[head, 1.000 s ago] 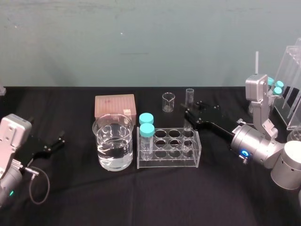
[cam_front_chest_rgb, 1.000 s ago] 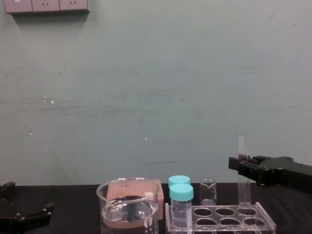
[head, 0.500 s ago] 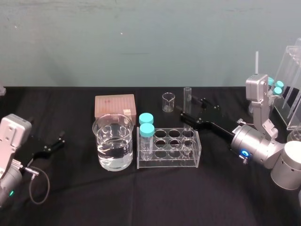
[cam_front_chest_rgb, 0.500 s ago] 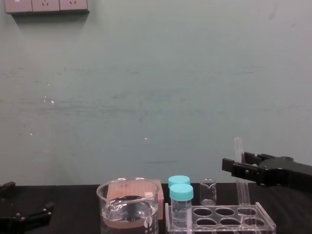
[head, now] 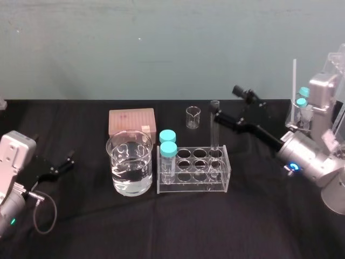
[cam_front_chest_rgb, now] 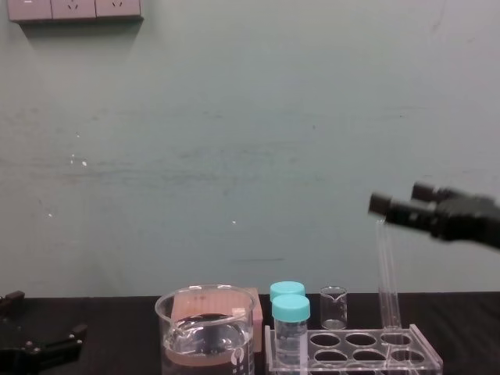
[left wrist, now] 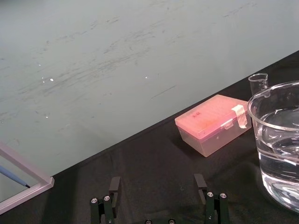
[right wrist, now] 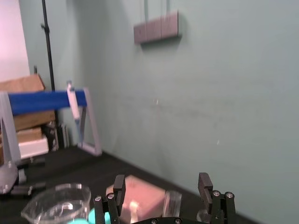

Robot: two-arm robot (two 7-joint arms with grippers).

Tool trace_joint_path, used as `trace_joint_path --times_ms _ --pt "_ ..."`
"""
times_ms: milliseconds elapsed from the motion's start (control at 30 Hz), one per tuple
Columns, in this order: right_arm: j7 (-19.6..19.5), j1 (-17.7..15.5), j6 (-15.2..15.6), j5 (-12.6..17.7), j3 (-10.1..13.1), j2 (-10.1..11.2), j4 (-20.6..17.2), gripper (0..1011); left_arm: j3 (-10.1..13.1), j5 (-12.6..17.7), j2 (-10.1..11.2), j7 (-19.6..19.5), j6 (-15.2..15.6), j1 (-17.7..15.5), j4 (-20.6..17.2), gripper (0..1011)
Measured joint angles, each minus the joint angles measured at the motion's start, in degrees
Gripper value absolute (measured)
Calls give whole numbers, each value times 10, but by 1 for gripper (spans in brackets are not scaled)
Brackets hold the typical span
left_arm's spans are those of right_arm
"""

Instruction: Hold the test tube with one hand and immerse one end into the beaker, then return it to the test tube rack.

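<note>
Right claw [head: 227, 102] is up in the air over the right end of the test tube rack [head: 194, 174], fingers spread wide and pinching nothing; the right wrist view shows open space between them. In the chest view the right claw [cam_front_chest_rgb: 400, 198] sits just above the top of the test tube [cam_front_chest_rgb: 386, 273], with one fingertip right by the tube's open end. Contact there can't be told. Test tube [head: 215, 129] stands in the back right hole of the rack, slightly tilted, its open top leaning toward the robot's left, rounded end down in the rack. Beaker [head: 129, 162] is on the black desk [head: 242, 226] just left of the rack, partly filled with clear liquid, apart from the tube. Two teal-capped vials [head: 168, 143] stand in the rack's left end. Pink box [head: 131, 121] is behind the beaker, tiny glass beaker [head: 192, 116] behind the rack. Left claw [head: 54, 167] is parked low at the desk's far left, fingers spread and holding nothing, well apart from everything. In the left wrist view the left claw [left wrist: 157, 186] faces the pink box and the beaker.
</note>
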Motion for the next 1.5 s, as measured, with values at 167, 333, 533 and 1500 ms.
trace_joint_path --times_ms 167,333,533,1500 --pt "-23 -35 -17 3 26 15 -57 1000 0 0 0 0 0 0 0 1000" --pt "-83 -86 -22 -14 64 26 -96 1000 0 0 0 0 0 0 0 1000" --pt "-143 -132 -16 -40 97 28 -101 1000 0 0 0 0 0 0 0 1000" --pt "-164 -143 10 -67 104 11 -68 1000 0 0 0 0 0 0 0 1000"
